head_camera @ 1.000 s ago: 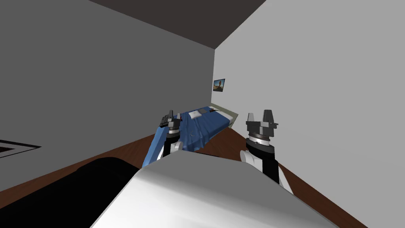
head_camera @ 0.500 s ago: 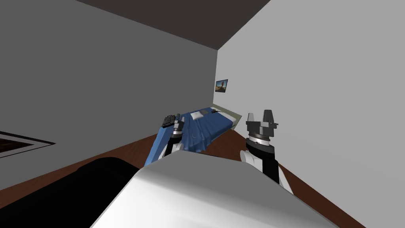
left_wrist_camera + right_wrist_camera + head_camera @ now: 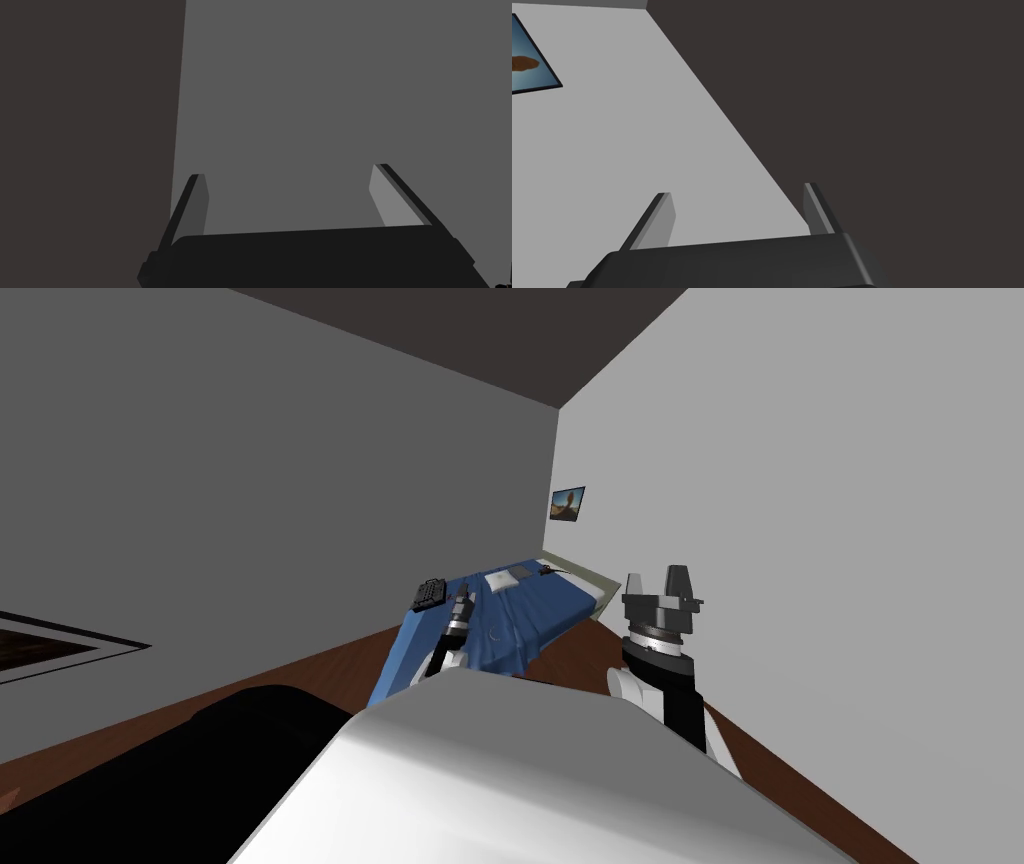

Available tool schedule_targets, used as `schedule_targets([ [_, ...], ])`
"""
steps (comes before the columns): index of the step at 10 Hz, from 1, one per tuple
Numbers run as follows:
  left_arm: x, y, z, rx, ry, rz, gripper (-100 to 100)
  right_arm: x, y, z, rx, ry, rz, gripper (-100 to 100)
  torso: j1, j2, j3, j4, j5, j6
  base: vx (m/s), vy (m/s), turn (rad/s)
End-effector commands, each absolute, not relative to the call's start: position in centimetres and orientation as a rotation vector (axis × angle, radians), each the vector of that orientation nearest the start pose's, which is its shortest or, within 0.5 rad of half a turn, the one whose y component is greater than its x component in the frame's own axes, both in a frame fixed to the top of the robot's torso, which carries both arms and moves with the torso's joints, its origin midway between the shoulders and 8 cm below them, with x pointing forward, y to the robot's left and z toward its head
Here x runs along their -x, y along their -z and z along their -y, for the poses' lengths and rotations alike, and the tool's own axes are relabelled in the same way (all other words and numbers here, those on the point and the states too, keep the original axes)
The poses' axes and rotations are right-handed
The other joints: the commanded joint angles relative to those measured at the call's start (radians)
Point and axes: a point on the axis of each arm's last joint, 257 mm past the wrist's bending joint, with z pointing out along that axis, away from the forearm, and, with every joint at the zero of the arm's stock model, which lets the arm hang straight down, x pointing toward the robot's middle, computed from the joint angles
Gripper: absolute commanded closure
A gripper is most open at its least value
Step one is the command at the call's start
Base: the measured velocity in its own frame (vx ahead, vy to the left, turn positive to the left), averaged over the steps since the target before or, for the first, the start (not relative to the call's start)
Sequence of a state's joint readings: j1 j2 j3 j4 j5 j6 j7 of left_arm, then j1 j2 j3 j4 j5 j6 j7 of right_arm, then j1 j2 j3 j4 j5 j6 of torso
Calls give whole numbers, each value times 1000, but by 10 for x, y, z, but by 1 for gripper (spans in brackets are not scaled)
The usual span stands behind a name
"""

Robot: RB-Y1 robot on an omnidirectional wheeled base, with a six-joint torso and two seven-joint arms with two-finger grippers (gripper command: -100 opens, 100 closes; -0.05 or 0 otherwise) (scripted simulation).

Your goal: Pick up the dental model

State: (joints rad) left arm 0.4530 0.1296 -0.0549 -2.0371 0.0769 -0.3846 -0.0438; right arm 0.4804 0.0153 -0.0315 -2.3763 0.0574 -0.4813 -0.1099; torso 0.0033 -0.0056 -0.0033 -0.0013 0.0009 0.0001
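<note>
Straight ahead, in the middle of the head view, a bed (image 3: pixel 535 606) with a blue cover stands in the far corner of the room, on a brown floor (image 3: pixel 330 663). Several small things lie on the bed: a flat black object (image 3: pixel 430 592) at its left corner, a white pillow (image 3: pixel 499 579) further back, a flat grey piece (image 3: pixel 522 572) just beside the pillow, and a tiny dark thing (image 3: pixel 549 569) near the far end. I cannot tell which of these is the dental model. A small framed picture (image 3: pixel 567 503) hangs on the pale wall above the bed's far end.

The left pincer (image 3: pixel 461 600) is raised in front of the bed's near half, just right of the black object in the frame, with its blades spread wide apart and nothing between them (image 3: pixel 287 172). The right pincer (image 3: pixel 655 576) is raised right of centre, clear of the bed, its blades likewise parted and empty (image 3: pixel 737 190).
</note>
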Motion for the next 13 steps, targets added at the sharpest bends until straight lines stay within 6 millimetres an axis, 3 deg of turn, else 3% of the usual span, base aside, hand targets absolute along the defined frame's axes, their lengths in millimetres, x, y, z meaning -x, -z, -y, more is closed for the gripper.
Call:
schedule_targets([
  [1,-408,136,-271,920,1257,-995,-100,-326,-69,277,-590,-1362,-540,0,0,0,0,0,0,0,96,66,43],
  [2,-409,143,-272,932,1250,-1005,-100,-326,-69,277,-590,-1362,-540,0,1,-1,0,0,0,0,69,57,8],
  [3,-413,165,-270,974,1239,-1050,-100,-326,-69,277,-590,-1362,-540,0,1,1,0,0,0,0,70,63,17],
  [4,-413,169,-271,982,1235,-1056,-100,-326,-69,277,-590,-1362,-540,0,1,1,0,0,0,0,55,43,13],
  [5,-415,194,-270,1029,1219,-1104,-100,-326,-69,277,-590,-1362,-540,0,0,2,1,0,0,0,57,40,22],
  [6,-415,197,-270,1033,1216,-1108,-100,-326,-69,277,-590,-1362,-540,0,0,2,1,0,0,0,46,30,9],
  [7,-416,224,-270,1085,1194,-1161,-100,-326,-69,277,-590,-1362,-540,0,-1,2,1,0,0,0,56,42,11],
  [8,-416,225,-270,1086,1194,-1161,-100,-326,-69,277,-590,-1362,-540,0,0,2,1,0,0,0,50,41,4],
  [10,-414,279,-269,1187,1144,-1262,-100,-326,-69,277,-590,-1362,-540,0,0,2,1,0,0,0,83,46,3],
  [11,-414,282,-269,1194,1139,-1268,-100,-326,-69,277,-590,-1362,-540,0,0,0,0,0,0,0,79,43,-1],
  [13,-408,327,-268,1281,1089,-1355,-100,-326,-69,277,-590,-1362,-540,0,0,1,0,0,0,0,75,52,-16],
])
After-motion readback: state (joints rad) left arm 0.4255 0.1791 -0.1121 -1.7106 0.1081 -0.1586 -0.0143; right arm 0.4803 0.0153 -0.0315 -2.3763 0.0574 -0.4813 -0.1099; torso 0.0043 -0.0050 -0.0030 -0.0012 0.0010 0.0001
